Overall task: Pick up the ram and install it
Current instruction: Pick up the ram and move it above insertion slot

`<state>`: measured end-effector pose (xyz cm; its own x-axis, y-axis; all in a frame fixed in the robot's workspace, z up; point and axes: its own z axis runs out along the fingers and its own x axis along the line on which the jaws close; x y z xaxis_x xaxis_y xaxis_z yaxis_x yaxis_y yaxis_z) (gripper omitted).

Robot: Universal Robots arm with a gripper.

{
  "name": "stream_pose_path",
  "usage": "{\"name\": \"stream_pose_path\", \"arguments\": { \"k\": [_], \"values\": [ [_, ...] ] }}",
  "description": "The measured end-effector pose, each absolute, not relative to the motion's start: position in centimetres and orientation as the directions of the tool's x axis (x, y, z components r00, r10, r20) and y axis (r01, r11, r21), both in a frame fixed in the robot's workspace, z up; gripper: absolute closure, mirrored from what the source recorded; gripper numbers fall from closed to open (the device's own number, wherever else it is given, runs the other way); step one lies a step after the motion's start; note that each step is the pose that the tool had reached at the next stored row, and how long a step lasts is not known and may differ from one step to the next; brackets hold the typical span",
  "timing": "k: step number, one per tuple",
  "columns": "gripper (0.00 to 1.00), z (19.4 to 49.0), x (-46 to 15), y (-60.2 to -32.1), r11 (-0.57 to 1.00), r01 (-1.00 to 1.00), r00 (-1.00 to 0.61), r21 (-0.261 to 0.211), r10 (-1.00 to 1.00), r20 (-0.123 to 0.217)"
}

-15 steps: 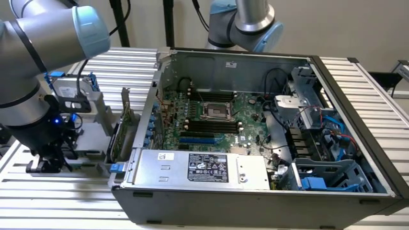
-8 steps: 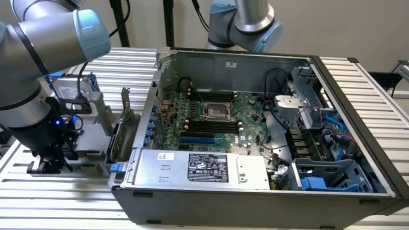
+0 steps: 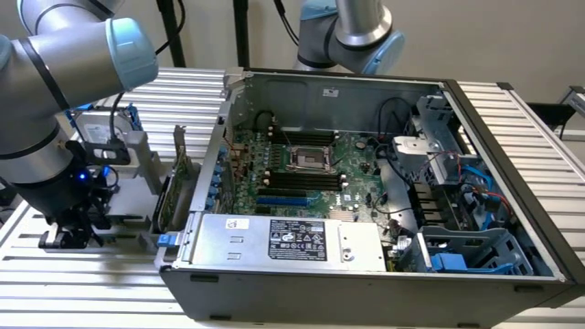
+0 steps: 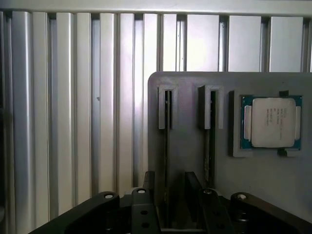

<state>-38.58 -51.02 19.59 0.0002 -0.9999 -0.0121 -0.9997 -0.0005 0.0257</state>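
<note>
The gripper [image 4: 170,197] hung with its fingers spread, one on each side of the ram [image 4: 167,146]. The ram stood on edge in a slot of the grey holder [image 4: 187,97]; whether the fingers touched it could not be told. Farther along the holder sat the silver processor [image 4: 272,122]. Beyond stretched the slatted surface [image 4: 73,97], with the open computer case [image 3: 366,288] toward the exterior view's right.

A plain beige wall [image 3: 494,34] runs behind the work area, lit with soft, even light. In front of it stands a table [image 3: 82,288] topped with silvery ribbed aluminium slats laid side by side. Two black upright poles [image 3: 241,31] rise against the wall at the table's far edge.
</note>
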Motion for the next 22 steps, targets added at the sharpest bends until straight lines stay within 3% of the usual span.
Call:
{"name": "stream_pose_path", "arguments": {
  "k": [7, 8, 12, 14, 15, 19, 22],
  "values": [
    [0.64, 19.52, -38.77, -50.81, -0.001, -0.999, 0.0, 0.033, -1.0, -0.012],
    [0.71, 19.52, -38.8, -50.8, -0.001, -0.999, 0.0, 0.034, -1.0, -0.012],
    [0.71, 19.51, -38.84, -50.8, -0.002, -0.999, 0.002, 0.039, -1.0, -0.012],
    [0.73, 19.51, -38.83, -50.8, -0.008, -0.999, 0.007, 0.041, -1.0, -0.01],
    [0.8, 19.51, -38.83, -50.81, -0.011, -0.999, 0.011, 0.042, -1.0, -0.01],
    [0.8, 19.51, -38.83, -50.81, -0.018, -0.999, 0.018, 0.043, -1.0, -0.007],
    [0.86, 19.52, -38.83, -50.81, -0.018, -0.999, 0.018, 0.043, -1.0, -0.007]
  ]
}}
